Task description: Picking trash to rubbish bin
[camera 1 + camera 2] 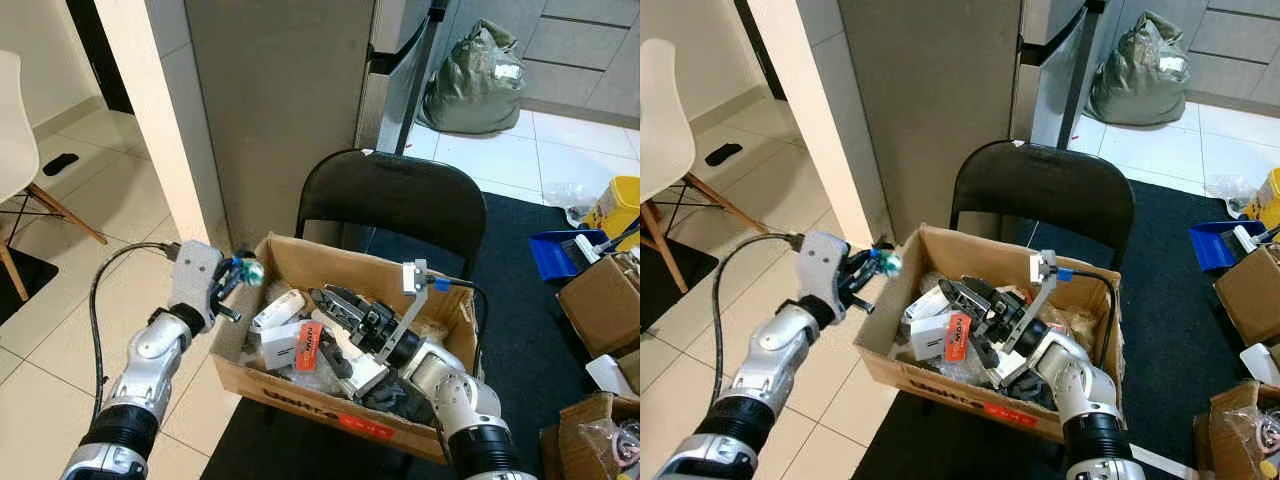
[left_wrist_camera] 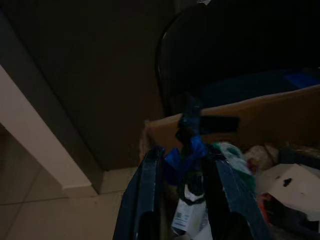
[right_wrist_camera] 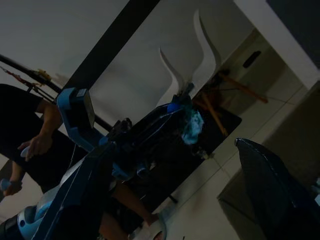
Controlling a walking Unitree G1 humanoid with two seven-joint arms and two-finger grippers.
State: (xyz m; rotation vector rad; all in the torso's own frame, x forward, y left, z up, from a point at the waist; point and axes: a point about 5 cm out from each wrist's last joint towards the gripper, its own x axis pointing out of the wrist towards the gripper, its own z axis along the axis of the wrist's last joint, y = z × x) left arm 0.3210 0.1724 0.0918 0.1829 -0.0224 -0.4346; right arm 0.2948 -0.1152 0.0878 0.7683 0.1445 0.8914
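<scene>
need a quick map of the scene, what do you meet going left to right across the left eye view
white chair → left gripper holding a small teal scrap → cardboard box of trash → right gripper over the box → blue dustpan → yellow bucket

Both eye views are evenly lit and pretty sharp, with soft shadows under the black plastic chair (image 1: 400, 205) and only mild stretching at the edges. Both wrist views are really dim and murky, the close-up long black fingers (image 2: 142, 200) blurry and out of focus.
</scene>
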